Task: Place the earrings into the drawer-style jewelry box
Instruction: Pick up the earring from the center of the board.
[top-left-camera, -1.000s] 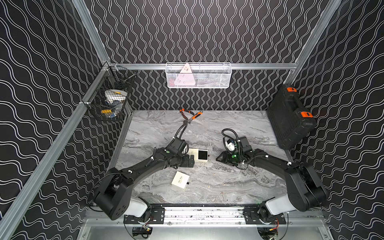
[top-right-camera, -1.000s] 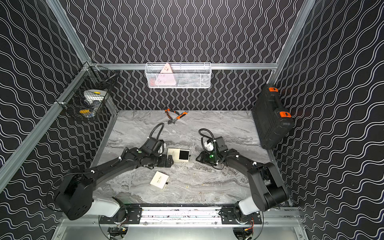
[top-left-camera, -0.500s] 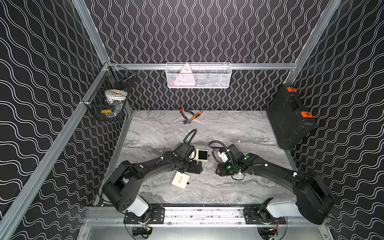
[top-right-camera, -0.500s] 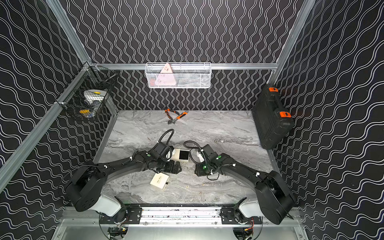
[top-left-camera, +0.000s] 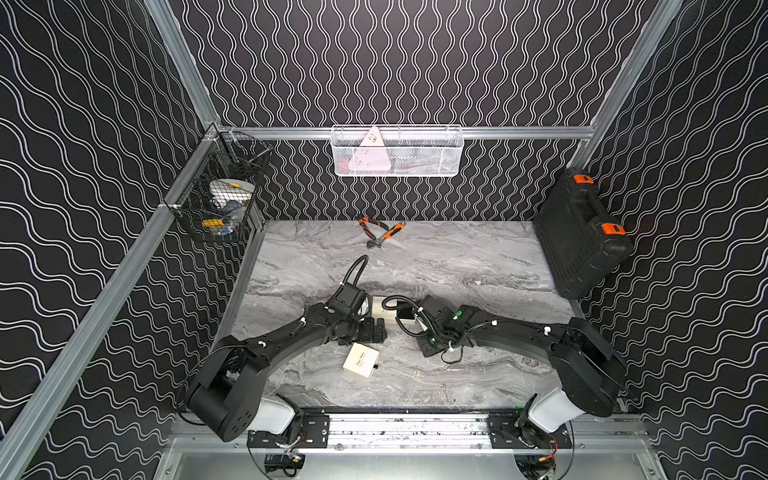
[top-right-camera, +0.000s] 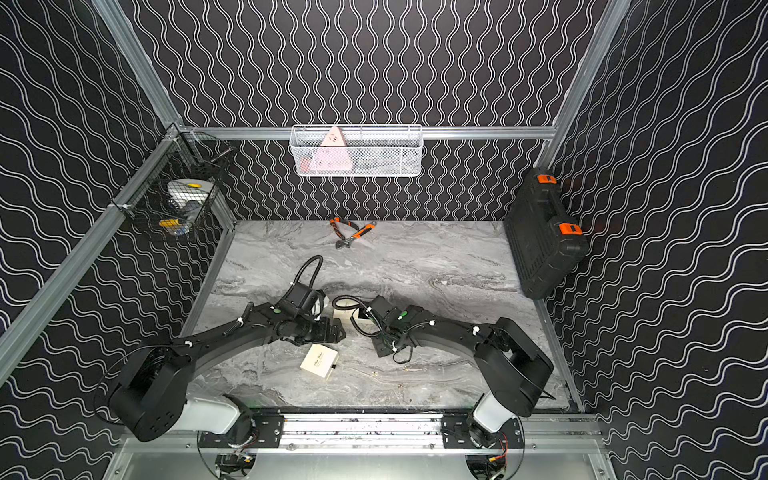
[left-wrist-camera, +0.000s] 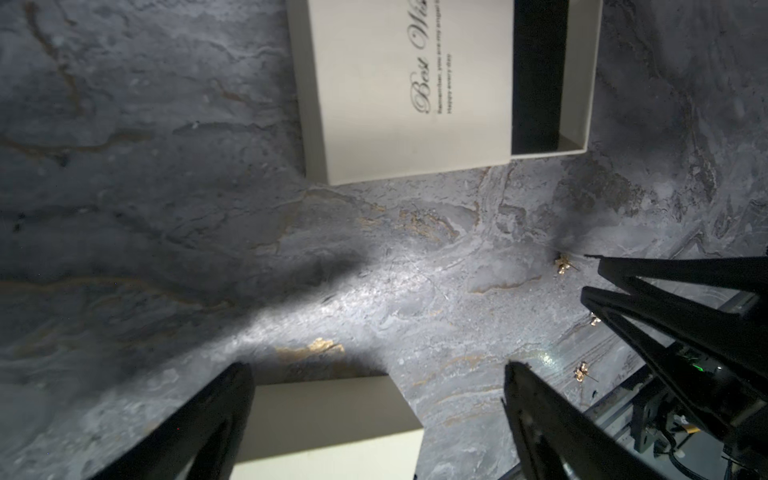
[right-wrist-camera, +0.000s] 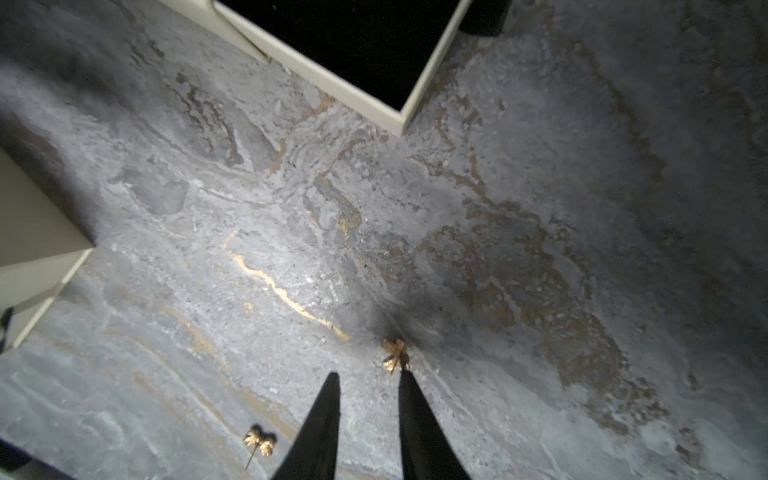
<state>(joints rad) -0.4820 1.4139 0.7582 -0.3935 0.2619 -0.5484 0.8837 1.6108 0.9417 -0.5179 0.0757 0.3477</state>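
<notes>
Marble tabletop (right-wrist-camera: 540, 208): earrings (right-wrist-camera: 395, 355) lie loose toward its front, one just beside a fingertip of the right gripper (right-wrist-camera: 368, 376), jaws narrow, nothing between. Left gripper (left-wrist-camera: 378, 365) gapes wide. Farther back, the jewelry box (left-wrist-camera: 415, 83) drawer stands open.

The far half of the table (top-left-camera: 457, 257) lies open, save orange-handled tools (top-left-camera: 388, 233) at its far edge. Centrally, the drawer-style jewelry box (top-left-camera: 380, 309) and a closed cream box (top-left-camera: 360, 360) narrow passage; a black tool case (top-left-camera: 582, 232) blocks the right side.
</notes>
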